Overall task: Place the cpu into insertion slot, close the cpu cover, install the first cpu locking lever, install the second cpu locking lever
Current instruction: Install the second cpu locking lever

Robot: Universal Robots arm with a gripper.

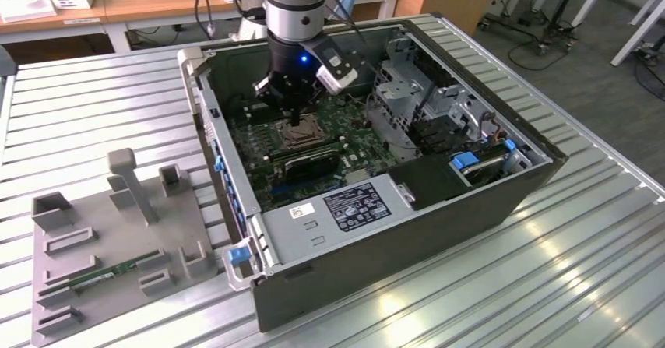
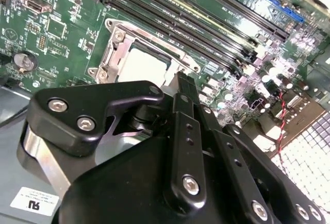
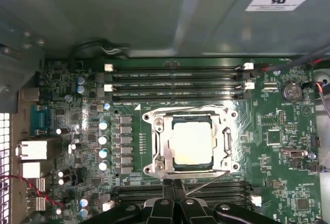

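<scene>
The cpu (image 3: 192, 141), a pale square chip, lies flat in the insertion slot (image 1: 294, 135) on the green motherboard. The cpu cover (image 3: 159, 146), a silver frame with a square window, lies down flat around the chip. My gripper (image 3: 173, 184) hangs just above the board at the socket's edge beside the memory slots. Its black fingers are shut with nothing between them. A thin metal lever (image 3: 209, 181) slants from the socket corner towards the fingertips. The second wrist view shows the gripper (image 2: 183, 79) right next to the cpu (image 2: 142, 66). In the exterior view the gripper (image 1: 298, 120) points down into the case.
The open computer case (image 1: 519, 188) encloses the board. A grey drive cage (image 1: 400, 91) and a power supply (image 1: 348, 208) stand close by. Long black memory slots (image 3: 175, 84) flank the socket. A grey fixture (image 1: 114, 247) with a memory stick sits at the exterior view's left.
</scene>
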